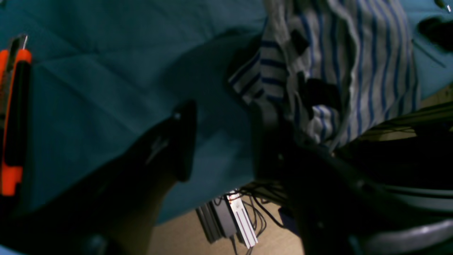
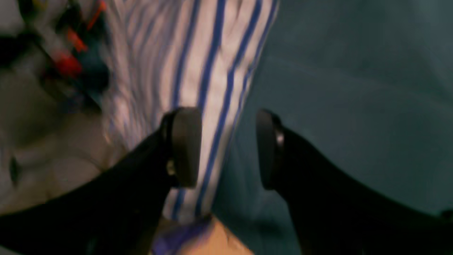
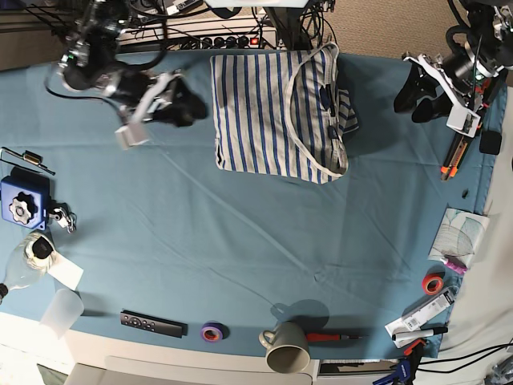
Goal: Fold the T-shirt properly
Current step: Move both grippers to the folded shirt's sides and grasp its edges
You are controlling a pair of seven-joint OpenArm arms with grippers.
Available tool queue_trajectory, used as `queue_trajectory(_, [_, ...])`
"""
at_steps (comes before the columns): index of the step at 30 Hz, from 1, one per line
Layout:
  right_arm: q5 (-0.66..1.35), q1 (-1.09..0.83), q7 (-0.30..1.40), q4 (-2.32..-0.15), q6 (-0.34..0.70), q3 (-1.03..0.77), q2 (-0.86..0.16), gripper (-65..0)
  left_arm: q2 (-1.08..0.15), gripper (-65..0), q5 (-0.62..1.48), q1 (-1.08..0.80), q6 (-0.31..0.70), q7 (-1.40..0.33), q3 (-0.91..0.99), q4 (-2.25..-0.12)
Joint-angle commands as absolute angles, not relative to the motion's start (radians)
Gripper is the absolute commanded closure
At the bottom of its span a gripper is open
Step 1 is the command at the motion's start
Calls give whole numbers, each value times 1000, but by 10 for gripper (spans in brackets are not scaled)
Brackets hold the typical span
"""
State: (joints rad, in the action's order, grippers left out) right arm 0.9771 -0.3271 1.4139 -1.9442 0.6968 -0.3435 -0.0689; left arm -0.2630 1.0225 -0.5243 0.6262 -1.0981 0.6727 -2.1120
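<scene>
Base view shows the T-shirt [image 3: 276, 112] lying on the far middle part of the teal table cloth [image 3: 240, 233], partly folded, with the white body and thin blue stripes facing up and a pale hem edge curving across its right side. The right gripper [image 3: 191, 108] is on the left side of this view, just beside the left edge of the shirt but not touching it, and this arm looks blurred. The left gripper [image 3: 417, 98] is on the right side of this view, well apart from the shirt, near an orange utility knife [image 3: 449, 160] at the cloth edge. In the right wrist view the two round black pads [image 2: 184, 147] stand wide from each other with nothing between them; striped cloth is behind the left pad and bare teal cloth behind the other one. In the left wrist view the left gripper's jaws are also apart and hold nothing, and the bunched shirt with a dark label lies further behind them. Along the near edge of the table I see a grey mug [image 3: 284, 346], a purple tape roll [image 3: 212, 331], a black remote control [image 3: 152, 323] and a red-handled screwdriver [image 3: 333, 337]
</scene>
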Motion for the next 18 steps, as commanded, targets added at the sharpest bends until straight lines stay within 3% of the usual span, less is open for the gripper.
queue_trajectory(1, [962, -323, 1386, -1962, 698, -324, -78, -262, -271, -261, 1048, -520, 630, -1076, 674, -2126])
queue_trajectory(6, [829, -320, 1237, -1962, 698, -260, -78, -262, -272, -261, 972, -512, 629, -1048, 567, -2122])
queue_trajectory(12, [829, -313, 1248, -1951, 638, -223, -77, -262, -272, -261, 721, -501, 530, -964, 376, -2122])
queue_trajectory(18, [834, -313, 1206, -1855, 637, -221, -77, -262, -271, -261, 691, -463, 505, -964, 270, -2122])
